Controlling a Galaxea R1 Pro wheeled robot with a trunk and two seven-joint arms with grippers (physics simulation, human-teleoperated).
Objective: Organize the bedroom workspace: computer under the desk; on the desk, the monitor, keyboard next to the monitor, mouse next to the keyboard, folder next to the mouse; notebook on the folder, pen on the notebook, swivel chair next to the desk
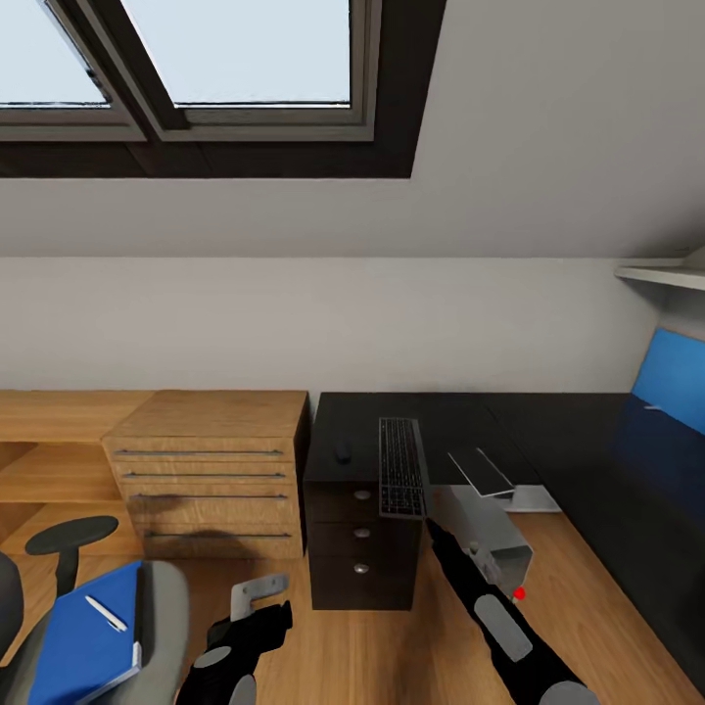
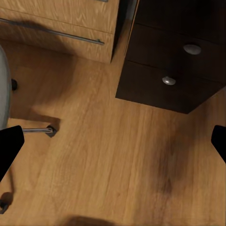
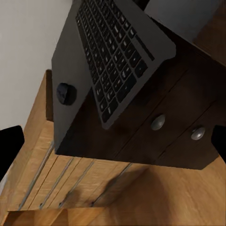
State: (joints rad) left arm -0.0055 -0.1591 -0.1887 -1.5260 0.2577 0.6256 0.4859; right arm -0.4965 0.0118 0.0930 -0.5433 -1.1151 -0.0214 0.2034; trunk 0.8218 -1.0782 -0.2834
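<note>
The keyboard (image 1: 402,466) lies lengthwise on the black desk (image 1: 548,431), its near end overhanging the drawer unit (image 1: 360,548). The small black mouse (image 1: 342,451) sits just left of it. My right gripper (image 1: 431,526) hangs open just in front of the keyboard's (image 3: 110,52) near end, holding nothing. My left gripper (image 1: 257,594) is open and empty over the floor beside the swivel chair (image 1: 162,607). On the chair seat lies the blue folder (image 1: 83,641) with the white pen (image 1: 105,614) on top. The grey computer (image 1: 497,543) stands on the floor by the desk. Monitor on the desk right of the keyboard; no separate notebook can be told.
A light wood drawer cabinet (image 1: 211,470) stands left of the drawer unit. The sloped ceiling with its skylight (image 1: 235,59) hangs over the desk. The desk's blue back panel (image 1: 676,377) is at right. Bare plank floor (image 2: 108,165) lies below my left gripper.
</note>
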